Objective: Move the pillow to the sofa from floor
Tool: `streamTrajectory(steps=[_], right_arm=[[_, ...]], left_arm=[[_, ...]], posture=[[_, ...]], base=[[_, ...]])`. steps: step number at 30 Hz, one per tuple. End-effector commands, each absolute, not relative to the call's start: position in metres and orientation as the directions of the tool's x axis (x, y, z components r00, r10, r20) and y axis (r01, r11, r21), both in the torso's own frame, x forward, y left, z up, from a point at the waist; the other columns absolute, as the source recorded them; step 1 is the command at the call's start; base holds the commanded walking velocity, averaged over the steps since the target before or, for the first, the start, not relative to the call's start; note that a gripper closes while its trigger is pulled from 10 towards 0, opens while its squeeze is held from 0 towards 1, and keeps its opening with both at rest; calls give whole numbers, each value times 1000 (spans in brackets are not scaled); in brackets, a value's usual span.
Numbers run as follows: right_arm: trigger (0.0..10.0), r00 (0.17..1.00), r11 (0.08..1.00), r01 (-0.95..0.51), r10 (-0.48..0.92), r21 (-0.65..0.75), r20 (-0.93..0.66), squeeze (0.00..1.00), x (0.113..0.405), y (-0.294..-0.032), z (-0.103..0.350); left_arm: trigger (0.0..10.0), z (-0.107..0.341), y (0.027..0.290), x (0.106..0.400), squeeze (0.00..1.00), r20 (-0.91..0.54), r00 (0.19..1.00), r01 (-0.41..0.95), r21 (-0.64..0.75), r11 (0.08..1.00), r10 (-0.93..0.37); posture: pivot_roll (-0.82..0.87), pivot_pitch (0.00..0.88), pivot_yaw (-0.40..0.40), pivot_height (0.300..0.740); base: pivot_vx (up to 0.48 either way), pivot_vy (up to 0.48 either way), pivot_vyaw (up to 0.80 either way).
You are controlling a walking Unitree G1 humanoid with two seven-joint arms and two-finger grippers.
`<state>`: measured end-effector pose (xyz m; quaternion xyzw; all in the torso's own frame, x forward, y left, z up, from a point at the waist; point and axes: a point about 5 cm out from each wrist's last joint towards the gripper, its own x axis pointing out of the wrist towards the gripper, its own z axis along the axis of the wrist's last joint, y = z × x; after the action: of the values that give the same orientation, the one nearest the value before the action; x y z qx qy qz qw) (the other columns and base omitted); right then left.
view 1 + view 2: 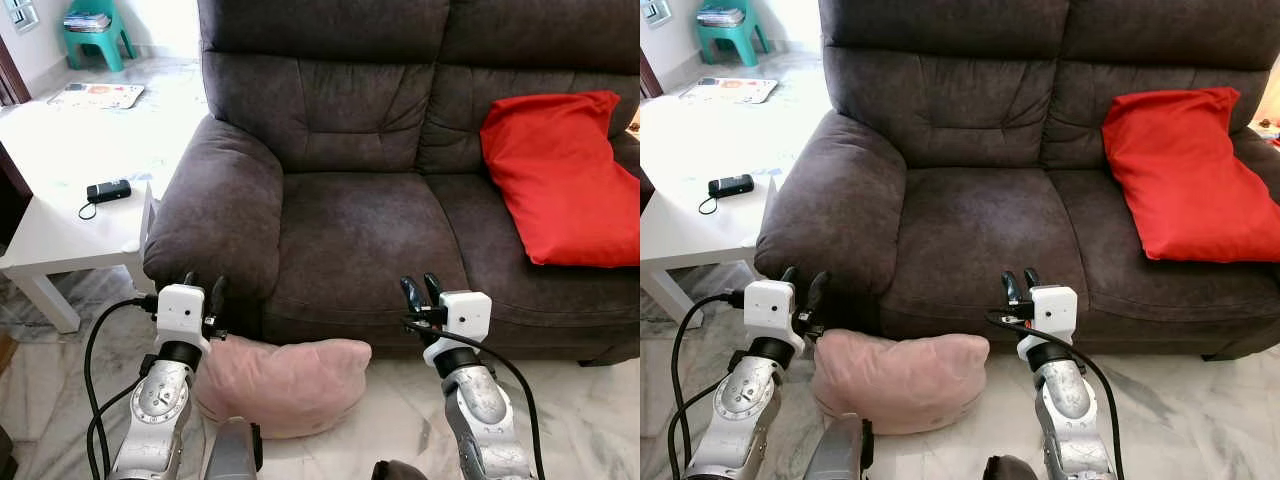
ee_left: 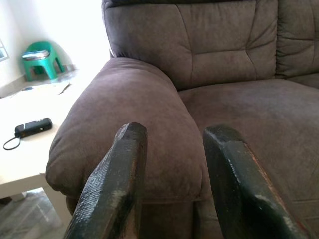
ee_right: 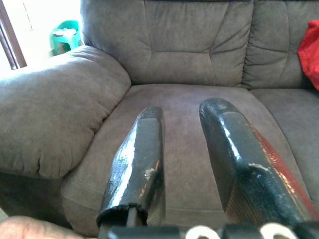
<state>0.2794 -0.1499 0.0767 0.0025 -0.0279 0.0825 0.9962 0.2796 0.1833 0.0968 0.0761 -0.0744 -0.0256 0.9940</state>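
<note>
While the pink pillow (image 1: 283, 383) lies on the marble floor (image 1: 580, 410) against the front of the sofa (image 1: 350, 230), both arms are raised before it with nothing held. At the far left a white table (image 1: 60, 235) stands just beside the sofa's armrest (image 1: 215, 205), with a small black device (image 1: 108, 190) and its cord on top. Behind it, a green stool (image 1: 95, 35) stands near the wall, and a flat printed mat (image 1: 97, 95) lies on the floor nearby.

The left gripper (image 1: 201, 288) hangs above the pillow's left end, in front of the armrest; in its wrist view its two fingers (image 2: 112, 179) stand apart, pointing at the armrest. The pillow sits between the two arms, below them, its top edge touching the sofa's base.

The right gripper (image 1: 419, 291) is up before the front edge of the left seat cushion, to the right of the pillow, its jaws a little apart and aimed at the seat. Farther right, a red pillow (image 1: 560, 180) leans tilted against the backrest on the right seat.
</note>
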Motion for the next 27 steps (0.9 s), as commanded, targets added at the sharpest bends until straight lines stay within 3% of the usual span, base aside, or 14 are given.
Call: streamTrajectory(steps=[1,27], right_arm=[[10000,983,985,-173,173,-5,56,0,280,-149,79],[10000,983,985,-171,170,1,70,0,280,-148,80]], left_arm=[[10000,99,183,279,0,149,987,43,143,989,-64],[10000,97,185,280,0,131,990,35,142,989,-54]], posture=[[108,53,-62,584],[113,57,-55,579]], base=[[0,0,0],[0,0,0]])
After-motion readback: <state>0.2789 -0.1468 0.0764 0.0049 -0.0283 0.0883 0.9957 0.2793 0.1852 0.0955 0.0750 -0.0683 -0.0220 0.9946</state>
